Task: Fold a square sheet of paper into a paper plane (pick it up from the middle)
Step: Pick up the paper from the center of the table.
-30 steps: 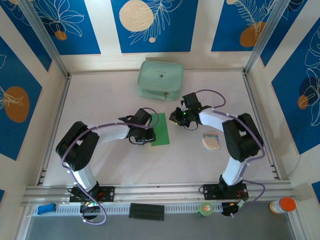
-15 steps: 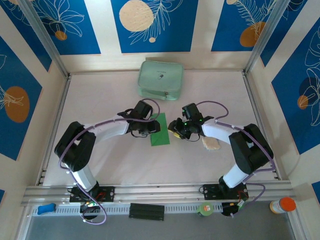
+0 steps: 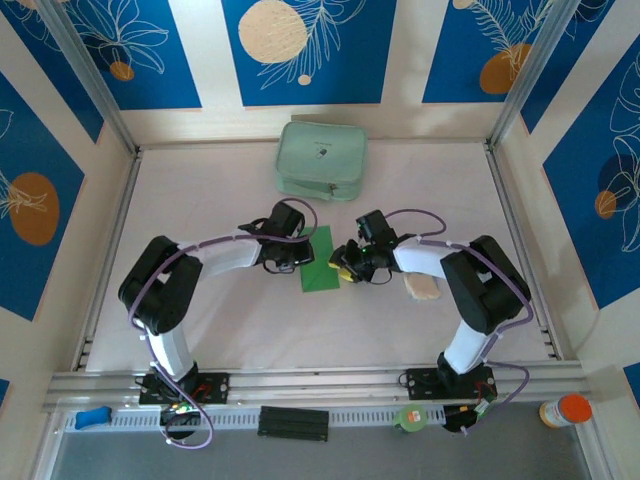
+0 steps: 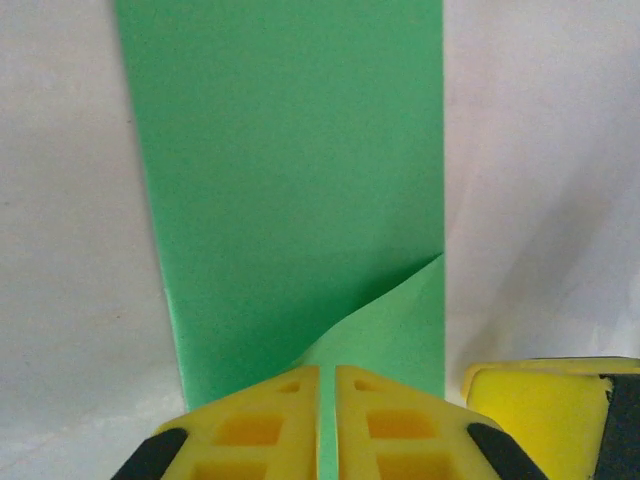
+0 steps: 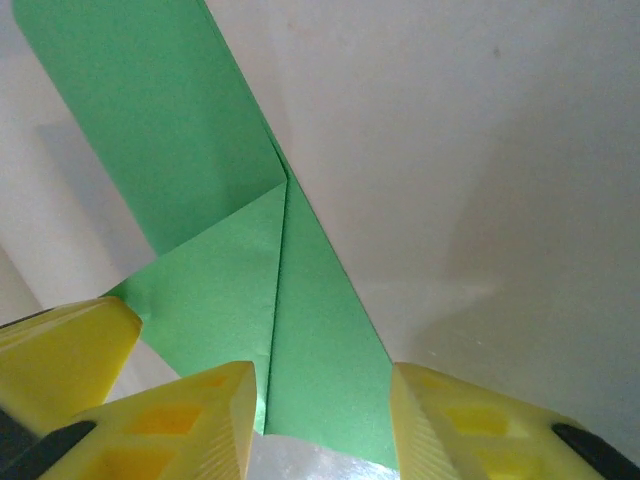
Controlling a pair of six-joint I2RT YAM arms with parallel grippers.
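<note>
Paper [image 3: 320, 262] laid flat on table [image 3: 200, 200], one corner folded over, left gripper [image 4: 327, 375] pressed almost closed at its edge, right gripper [image 5: 322, 390] held partly apart astride folded end

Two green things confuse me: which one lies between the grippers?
The bright green paper, partly folded; the pale mint pouch sits apart, farther back.

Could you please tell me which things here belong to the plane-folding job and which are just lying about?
Job: green paper, part-folded; left hand; right hand.
Lying about: mint zip pouch; beige object; orange-capped bottle.
</note>
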